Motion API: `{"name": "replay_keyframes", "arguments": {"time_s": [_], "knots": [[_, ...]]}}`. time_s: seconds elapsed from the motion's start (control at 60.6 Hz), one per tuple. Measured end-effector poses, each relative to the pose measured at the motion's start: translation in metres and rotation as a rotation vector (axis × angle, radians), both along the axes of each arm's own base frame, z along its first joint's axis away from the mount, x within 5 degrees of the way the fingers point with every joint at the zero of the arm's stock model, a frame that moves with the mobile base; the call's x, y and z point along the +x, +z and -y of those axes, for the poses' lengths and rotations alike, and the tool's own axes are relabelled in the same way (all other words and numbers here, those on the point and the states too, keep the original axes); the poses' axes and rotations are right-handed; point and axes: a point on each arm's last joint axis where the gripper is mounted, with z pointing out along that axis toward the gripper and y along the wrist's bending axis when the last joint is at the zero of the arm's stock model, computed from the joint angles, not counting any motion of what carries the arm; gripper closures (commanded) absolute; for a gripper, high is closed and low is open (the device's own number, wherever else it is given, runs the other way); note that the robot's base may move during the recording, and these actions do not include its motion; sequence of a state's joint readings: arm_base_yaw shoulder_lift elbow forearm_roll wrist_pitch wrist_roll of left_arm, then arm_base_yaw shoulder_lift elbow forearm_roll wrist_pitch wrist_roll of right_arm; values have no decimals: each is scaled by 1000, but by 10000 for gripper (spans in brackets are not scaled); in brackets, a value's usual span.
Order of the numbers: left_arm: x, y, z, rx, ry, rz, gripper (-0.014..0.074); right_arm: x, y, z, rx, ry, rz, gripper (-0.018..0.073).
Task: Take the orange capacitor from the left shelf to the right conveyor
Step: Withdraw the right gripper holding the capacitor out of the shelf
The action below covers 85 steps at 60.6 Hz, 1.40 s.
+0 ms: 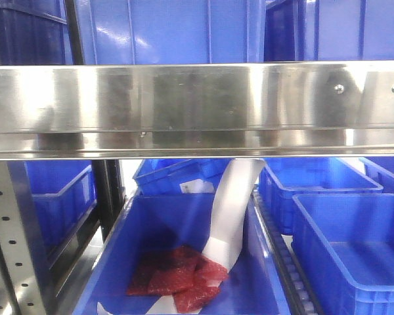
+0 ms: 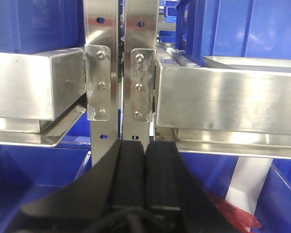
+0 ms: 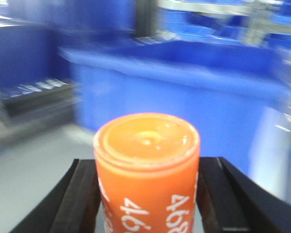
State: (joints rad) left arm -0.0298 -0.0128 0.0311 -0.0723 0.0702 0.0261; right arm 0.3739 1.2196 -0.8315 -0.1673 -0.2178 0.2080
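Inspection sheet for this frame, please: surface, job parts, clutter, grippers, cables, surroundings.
Surface: steel shelf beam spans the front view; no table visible.
Job's things: orange capacitor, white printed digits on its side, held upright.
Clutter: red bags and a white strip in the blue bin under the beam.
Grippers: left gripper shut, empty, facing the steel uprights; right gripper shut on the capacitor.
Cables: nothing seen.
Surroundings: empty blue bins to the right, more above the beam; right wrist background is blurred.
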Motion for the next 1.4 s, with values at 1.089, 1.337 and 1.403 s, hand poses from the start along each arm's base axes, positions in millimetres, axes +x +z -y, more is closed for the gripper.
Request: {"name": "replay_keyframes", "arguments": {"time_s": [1.089,1.337,1.403], "knots": [[0,0,0,0,0,0,723,-236,-11,106,64,-250,159,493],[0,0,0,0,0,0,723,-236,-11,106,64,-250,159,493],[0,0,0,0,0,0,723,-236,-11,106,64,-250,159,493]]}}
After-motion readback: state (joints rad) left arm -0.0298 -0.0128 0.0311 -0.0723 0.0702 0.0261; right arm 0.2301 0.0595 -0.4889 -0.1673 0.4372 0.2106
